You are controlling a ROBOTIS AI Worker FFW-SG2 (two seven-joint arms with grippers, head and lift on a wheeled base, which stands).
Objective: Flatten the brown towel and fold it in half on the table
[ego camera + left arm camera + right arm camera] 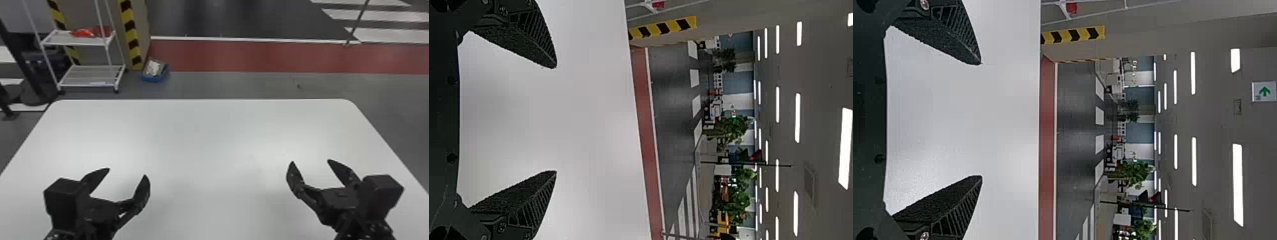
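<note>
The head view has the white table (204, 137) across the middle and bottom of the frame, with the left gripper (127, 172) in front of it at lower left and the right gripper (310, 161) at lower right, each with its jaws spread wide. At upper left stands a white shelf cart (89, 76) with red items (84, 33) on its upper shelf; a blue bin (155, 78) sits on the floor near it. In the left wrist view, the left gripper's (554, 120) jaws stand well apart before the tabletop, with green plants (734, 127) in the room beyond. In the right wrist view, the right gripper's (980, 120) jaws are likewise parted, and a green arrow sign (1264, 91) hangs farther off.
</note>
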